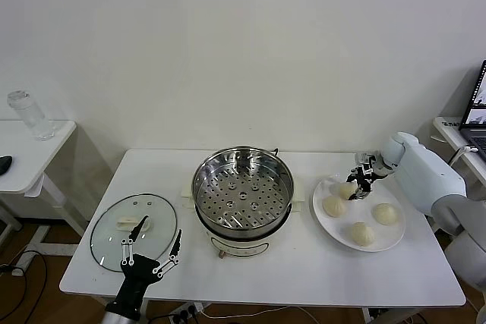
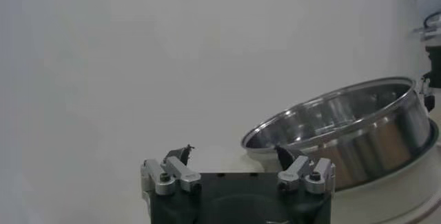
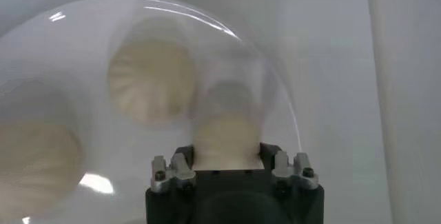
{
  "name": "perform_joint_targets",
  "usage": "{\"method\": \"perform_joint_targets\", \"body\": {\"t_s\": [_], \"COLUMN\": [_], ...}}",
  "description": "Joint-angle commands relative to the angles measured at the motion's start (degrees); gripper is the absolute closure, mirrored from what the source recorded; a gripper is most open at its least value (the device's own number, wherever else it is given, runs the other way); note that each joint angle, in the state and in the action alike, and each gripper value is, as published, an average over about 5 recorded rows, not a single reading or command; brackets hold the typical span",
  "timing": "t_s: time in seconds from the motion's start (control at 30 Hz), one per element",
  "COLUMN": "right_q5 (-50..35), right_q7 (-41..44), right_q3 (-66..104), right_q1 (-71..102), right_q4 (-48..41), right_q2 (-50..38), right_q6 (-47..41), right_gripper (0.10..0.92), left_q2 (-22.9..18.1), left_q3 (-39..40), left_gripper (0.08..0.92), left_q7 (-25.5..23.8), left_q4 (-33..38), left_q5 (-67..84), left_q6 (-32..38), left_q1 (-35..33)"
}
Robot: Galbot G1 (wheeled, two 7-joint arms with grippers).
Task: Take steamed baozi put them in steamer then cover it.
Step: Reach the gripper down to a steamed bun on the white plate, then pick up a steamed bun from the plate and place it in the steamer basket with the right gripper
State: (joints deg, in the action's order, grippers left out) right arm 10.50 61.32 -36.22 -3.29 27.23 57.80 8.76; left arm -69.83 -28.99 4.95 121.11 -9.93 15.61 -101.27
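right gripper (image 1: 363, 180) closing on the back-left baozi (image 1: 348, 189) on the plate (image 1: 334, 221), next lift it over to the steamer (image 1: 243, 191); left gripper (image 1: 152, 246) idle, spread, over the table's front-left edge.

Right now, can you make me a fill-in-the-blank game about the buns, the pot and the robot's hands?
1. The plate at the robot's right holds ____ steamed baozi.
2. The right gripper is closing on one steamed baozi on the ____.
3. The steamer has ____ baozi inside it.
4. The left gripper is open beside the glass ____, which lies flat on the table.

Missing words: four; plate; no; lid
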Motion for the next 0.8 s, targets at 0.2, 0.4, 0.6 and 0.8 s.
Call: {"method": "perform_joint_targets", "body": {"t_s": [0.2, 0.4, 0.6, 0.8], "right_q5": [-5.92, -5.88, -5.33, -0.62], "right_q7": [2.06, 3.17, 3.17, 2.91], "right_q3": [-8.27, -16.17, -21.85, -23.55], "right_q1": [-6.75, -18.92, -28.63, -30.09], "right_q4": [19.05, 32.65, 42.16, 45.19], "right_q2": [-8.34, -11.75, -9.05, -1.78], "right_q6": [2.53, 13.13, 20.07, 25.31], "right_gripper": [0.372, 0.357, 0.347, 0.345], "left_q2": [0.25, 0.41, 0.29, 0.18], "left_q3": [-0.09, 0.05, 0.18, 0.40], "left_gripper": [0.177, 0.177, 0.177, 0.177], "left_q7": [0.04, 0.07, 0.10, 0.33], "left_q4": [0.78, 1.29, 1.53, 2.10], "left_q5": [-0.09, -0.07, -0.08, -0.25], "left_q6": [0.32, 0.46, 0.58, 0.47], "left_q1": [-0.21, -0.19, -0.14, -0.40]}}
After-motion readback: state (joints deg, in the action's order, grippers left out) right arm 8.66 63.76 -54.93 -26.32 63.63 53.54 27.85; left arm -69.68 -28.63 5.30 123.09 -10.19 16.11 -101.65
